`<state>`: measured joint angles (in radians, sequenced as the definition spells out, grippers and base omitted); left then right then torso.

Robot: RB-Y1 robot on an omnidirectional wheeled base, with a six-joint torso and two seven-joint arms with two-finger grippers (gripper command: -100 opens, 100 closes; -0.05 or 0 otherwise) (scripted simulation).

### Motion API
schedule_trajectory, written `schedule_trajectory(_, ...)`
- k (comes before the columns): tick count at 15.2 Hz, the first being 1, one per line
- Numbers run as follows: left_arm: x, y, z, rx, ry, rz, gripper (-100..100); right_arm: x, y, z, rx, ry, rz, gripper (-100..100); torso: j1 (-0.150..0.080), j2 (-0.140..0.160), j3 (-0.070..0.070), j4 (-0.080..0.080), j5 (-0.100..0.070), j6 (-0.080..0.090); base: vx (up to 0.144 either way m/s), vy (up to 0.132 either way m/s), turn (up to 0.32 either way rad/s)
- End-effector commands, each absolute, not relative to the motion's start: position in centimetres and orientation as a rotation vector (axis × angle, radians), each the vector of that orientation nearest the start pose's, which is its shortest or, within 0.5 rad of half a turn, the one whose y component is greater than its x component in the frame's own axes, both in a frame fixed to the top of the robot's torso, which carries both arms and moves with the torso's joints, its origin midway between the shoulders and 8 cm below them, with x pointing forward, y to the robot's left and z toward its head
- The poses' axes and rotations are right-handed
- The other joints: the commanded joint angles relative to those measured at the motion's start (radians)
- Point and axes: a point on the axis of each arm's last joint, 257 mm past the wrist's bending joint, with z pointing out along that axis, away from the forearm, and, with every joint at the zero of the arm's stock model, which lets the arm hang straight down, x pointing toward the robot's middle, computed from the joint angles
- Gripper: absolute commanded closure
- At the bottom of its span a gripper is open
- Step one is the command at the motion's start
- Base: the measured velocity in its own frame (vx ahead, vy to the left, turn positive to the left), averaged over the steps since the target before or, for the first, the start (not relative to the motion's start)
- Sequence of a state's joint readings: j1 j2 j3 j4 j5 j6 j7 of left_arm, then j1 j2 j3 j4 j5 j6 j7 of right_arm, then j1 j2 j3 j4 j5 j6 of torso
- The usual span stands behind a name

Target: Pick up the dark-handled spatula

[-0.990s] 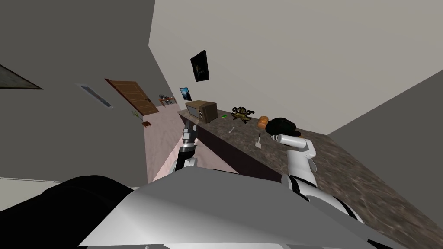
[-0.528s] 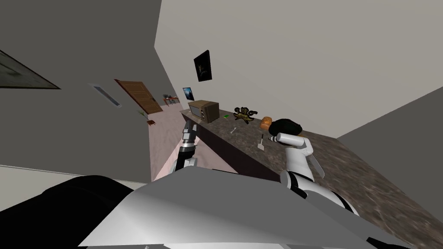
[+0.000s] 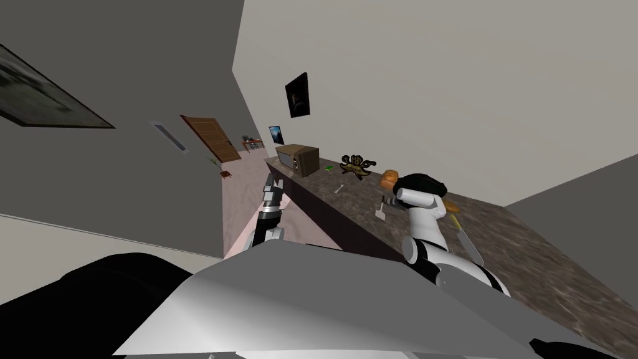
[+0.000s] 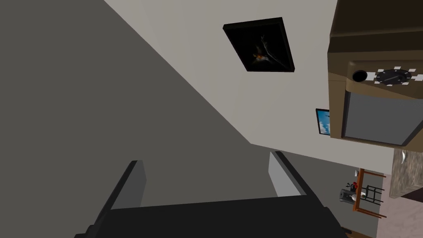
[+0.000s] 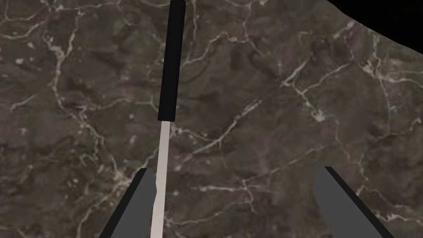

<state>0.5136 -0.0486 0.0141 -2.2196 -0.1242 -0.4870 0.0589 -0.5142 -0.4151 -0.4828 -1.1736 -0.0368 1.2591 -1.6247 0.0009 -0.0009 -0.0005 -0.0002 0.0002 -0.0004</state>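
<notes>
As my head camera turns and the whole view slides, the right gripper [image 3: 387, 201] has closed in on the dark-handled spatula [image 3: 380, 209], and its forearm now stands more upright over the counter [image 3: 536, 274]. I judge the approach nearly done and the grasp itself next.

Seen from the right wrist, the spatula lies flat on the dark marbled top. Its black handle points away from the hand, and its pale shaft runs back toward the gripper body. The right gripper's fingers are spread wide and hold nothing. The shaft does not sit midway between them but runs along the inner edge of one finger. The hand probably needs a small sideways shift before it closes, or that finger may press on the shaft or nudge it aside.

Nothing lies between the gripper and the spatula. Farther along the counter to the left are a small pale utensil [image 3: 339, 187], a green item [image 3: 329, 167], a brown oven [image 3: 298, 159] and a dark gold ornament [image 3: 356, 164]. An orange lump [image 3: 389, 177] sits just beyond the wrist. To the right, near the elbow, lies a yellow-handled blade [image 3: 464, 235].

The left gripper [image 3: 271, 186] hangs at the counter's left end, fingers apart and empty.
</notes>
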Motion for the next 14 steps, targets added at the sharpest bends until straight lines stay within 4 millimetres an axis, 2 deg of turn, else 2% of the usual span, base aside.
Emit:
schedule_trajectory(1, 35.7, 27.9, -1.1, -0.708, 0.689, -1.24, 0, 49.8, -50.6, -31.5, -3.124, 0.801, -0.781, -100, 0.0, 0.0, 0.0, 0.0, 0.0, 0.0, 0.009, 0.003, 0.092)
schedule_trajectory(4, 35.7, 27.9, -1.1, -0.708, 0.689, -1.24, 0, 48.9, -49.7, -32.3, -3.092, 0.886, -0.647, -100, 0.0, 0.0, 0.0, 0.0, 0.0, 0.0, 0.008, 0.005, 0.083)
schedule_trajectory(10, 35.7, 27.9, -1.1, -0.708, 0.69, -1.24, 0, 47.7, -48.4, -33.1, -3.055, 0.978, -0.488, -100, 0.0, 0.0, 0.0, 0.0, 0.0, 0.0, 0.009, 0.0, 0.072)
schedule_trajectory(11, 35.7, 27.9, -1.1, -0.708, 0.69, -1.24, 0, 48.0, -48.7, -33.0, -3.064, 0.956, -0.525, -100, 0.0, 0.0, 0.0, 0.0, 0.0, 0.0, 0.008, -0.002, 0.026)
schedule_trajectory(14, 35.7, 27.9, -1.1, -0.708, 0.689, -1.24, 0, 48.0, -48.7, -34.4, -3.049, 1.021, -0.514, -100, -0.004, 0.002, 0.001, 0.0, -0.001, 0.0, -0.036, -0.06, 0.158)
